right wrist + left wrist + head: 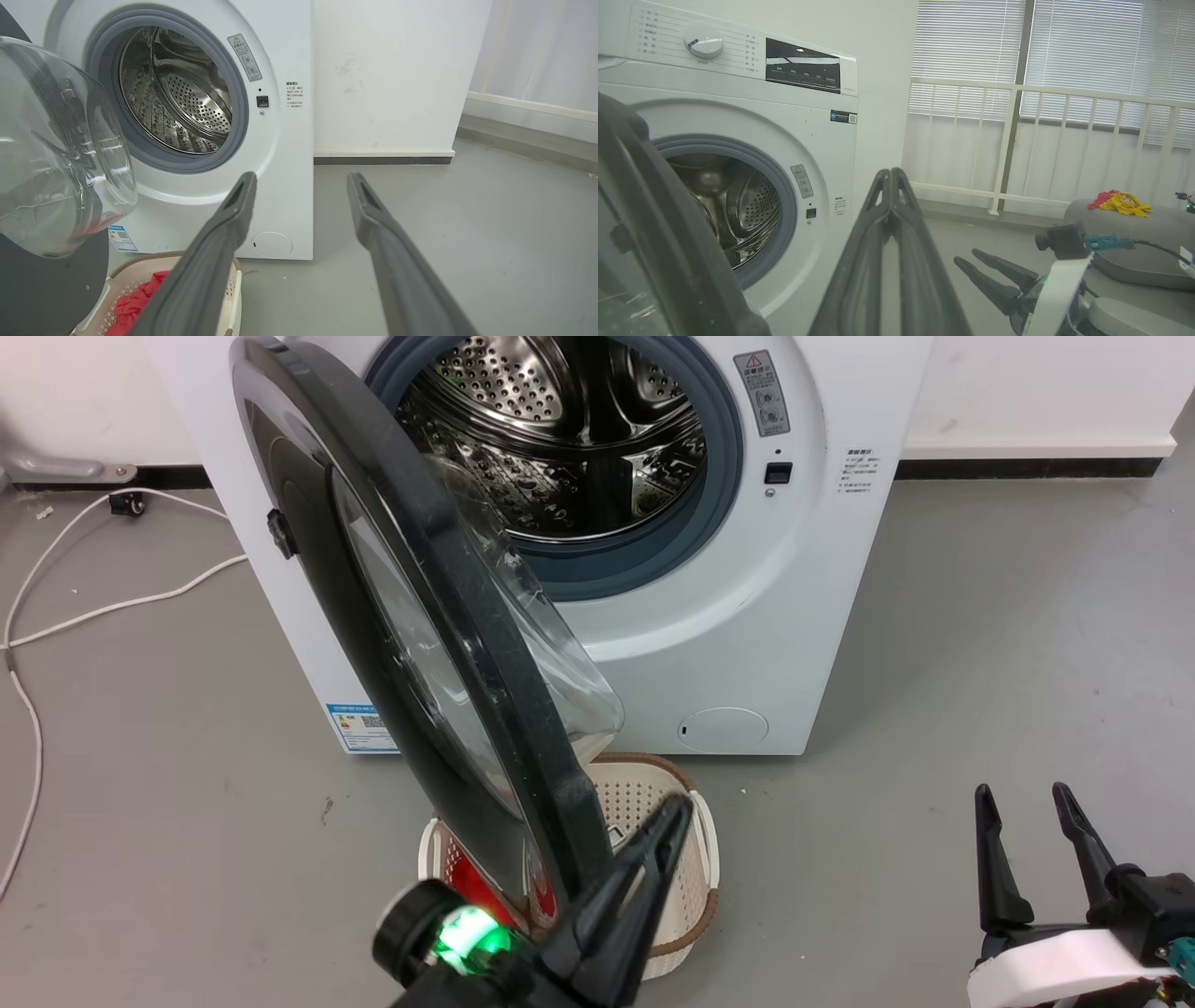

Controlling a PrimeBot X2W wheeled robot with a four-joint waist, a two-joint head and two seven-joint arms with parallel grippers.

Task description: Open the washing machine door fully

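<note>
The white washing machine [747, 644] stands with its steel drum exposed. The washing machine door [523, 728], a glossy black disc with a clear glass bowl [560, 663], is swung out towards me and I see it almost edge-on. My left gripper [674, 814] is shut and empty. It lies close beside the door's lower edge on the bowl side; I cannot tell whether it touches. In the left wrist view the left gripper [890, 175] points past the machine's right edge at the wall beside it. My right gripper [1027, 798] hangs open at the lower right, well away from the door [56, 154].
A white perforated basket [653, 803] holding red cloth [135, 298] sits on the floor under the door's lower edge. White cables [56, 616] trail over the grey floor at left. A grey cushion [1134, 252] lies to the right, in front of a white railing [1008, 140].
</note>
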